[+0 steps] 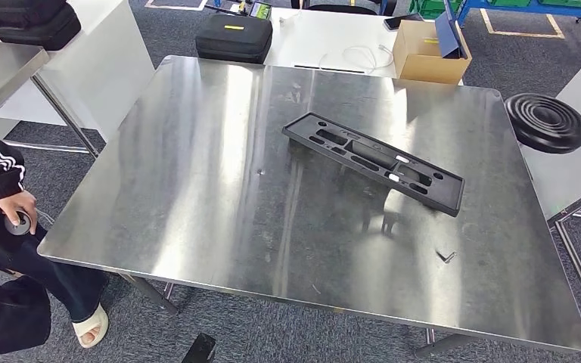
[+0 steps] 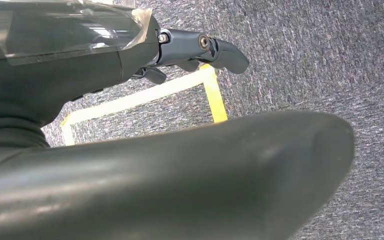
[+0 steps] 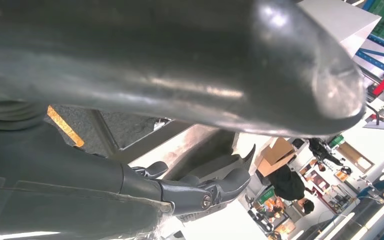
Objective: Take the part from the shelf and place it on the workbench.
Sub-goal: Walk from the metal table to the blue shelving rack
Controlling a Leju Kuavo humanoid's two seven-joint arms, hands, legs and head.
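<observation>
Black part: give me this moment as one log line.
black part: flat on workbench | left hand: empty, above carpet | right hand: empty

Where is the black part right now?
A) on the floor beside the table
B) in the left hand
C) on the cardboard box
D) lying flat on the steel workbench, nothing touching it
D: in the head view the black part lies flat on the steel workbench, with nothing touching it.

Seated person (image 1: 0,249) cut off at left edge, black stool (image 1: 546,122) partly hidden behind workbench (image 1: 197,197)
</observation>
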